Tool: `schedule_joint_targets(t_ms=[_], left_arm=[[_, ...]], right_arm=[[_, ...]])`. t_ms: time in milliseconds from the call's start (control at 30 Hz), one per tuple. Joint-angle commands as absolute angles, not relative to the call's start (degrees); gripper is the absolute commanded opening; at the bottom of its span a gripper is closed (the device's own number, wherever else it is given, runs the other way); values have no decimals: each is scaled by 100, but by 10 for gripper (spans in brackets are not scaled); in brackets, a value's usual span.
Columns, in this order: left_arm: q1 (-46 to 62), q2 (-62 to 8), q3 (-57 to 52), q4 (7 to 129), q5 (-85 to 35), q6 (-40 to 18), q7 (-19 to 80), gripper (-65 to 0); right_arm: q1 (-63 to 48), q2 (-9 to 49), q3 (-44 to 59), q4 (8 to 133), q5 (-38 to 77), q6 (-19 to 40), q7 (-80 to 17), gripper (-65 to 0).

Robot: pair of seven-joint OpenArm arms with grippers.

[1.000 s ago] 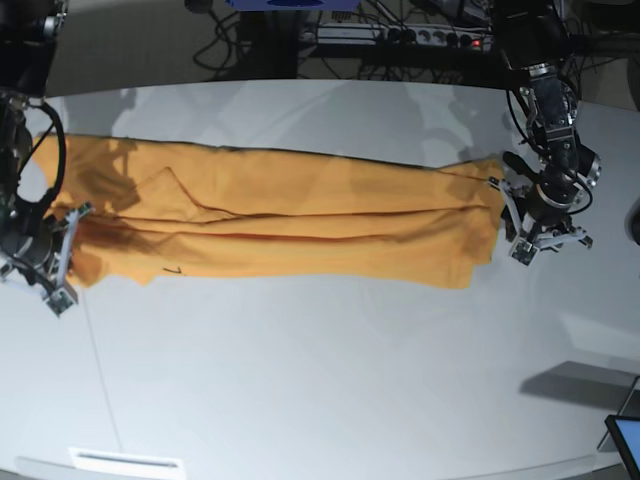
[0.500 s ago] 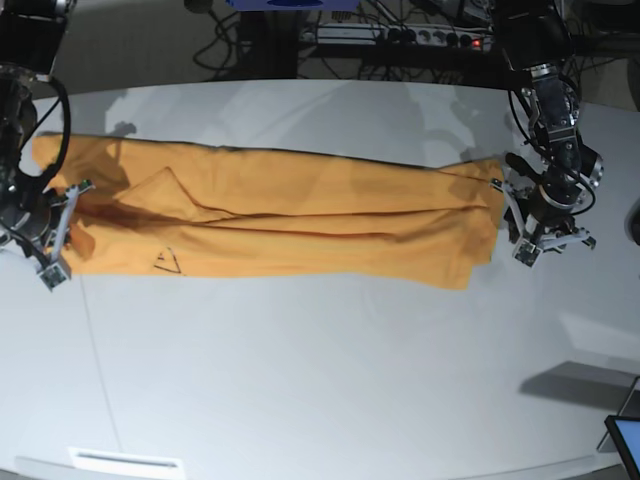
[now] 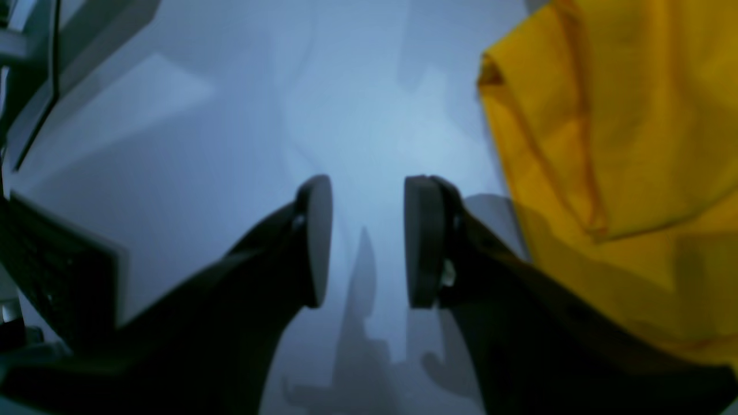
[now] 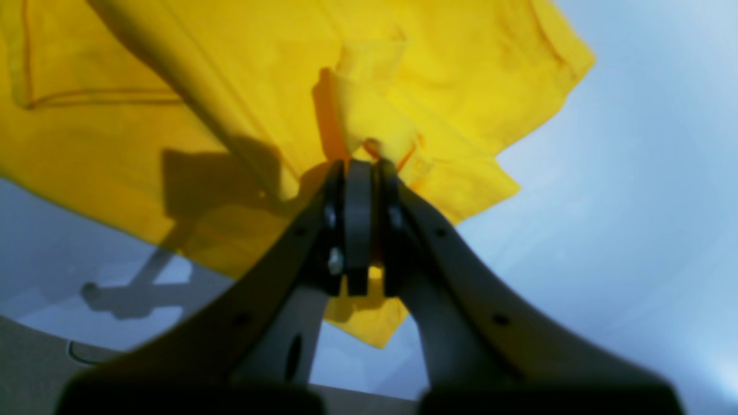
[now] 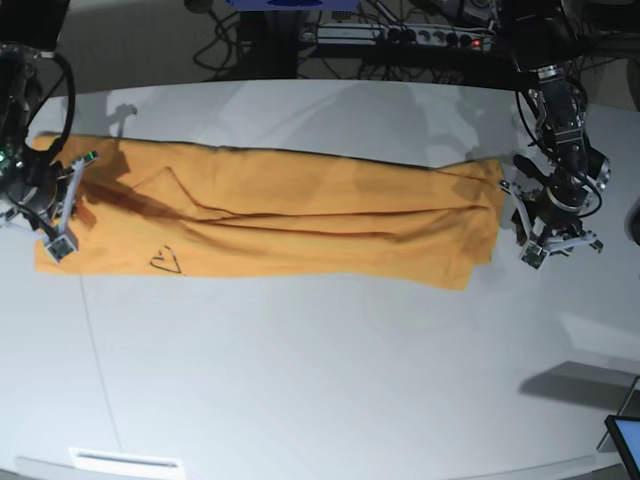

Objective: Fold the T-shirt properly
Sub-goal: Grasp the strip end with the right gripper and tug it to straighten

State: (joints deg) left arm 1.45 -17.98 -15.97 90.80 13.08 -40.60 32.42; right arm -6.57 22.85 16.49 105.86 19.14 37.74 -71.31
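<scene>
Pinching the T-shirt [image 4: 438,75] hem, right pincer [image 4: 358,173] clamped, left pincer [image 3: 368,242] apart, empty, just beside cloth.

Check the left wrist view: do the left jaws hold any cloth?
No, the left gripper stands open over bare table, beside the T-shirt.

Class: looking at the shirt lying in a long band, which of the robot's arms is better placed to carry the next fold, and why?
Probably the right: the right gripper is shut on the T-shirt, while the left gripper is open beside the other end, holding nothing.
</scene>
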Motion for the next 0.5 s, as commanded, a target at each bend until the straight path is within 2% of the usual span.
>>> schedule_joint_targets(t_ms=[0, 467], left_arm=[[66, -1956, -1631, 9262, 1279, -4000, 3178, -433], [-84, -2018, -1640, 9587, 1226, -4000, 3204, -433]], right_arm=[[-646, 2387, 1684, 10686, 1921, 3793, -7073, -649], [-1086, 2387, 1640, 10686, 1912, 3793, -7081, -649]])
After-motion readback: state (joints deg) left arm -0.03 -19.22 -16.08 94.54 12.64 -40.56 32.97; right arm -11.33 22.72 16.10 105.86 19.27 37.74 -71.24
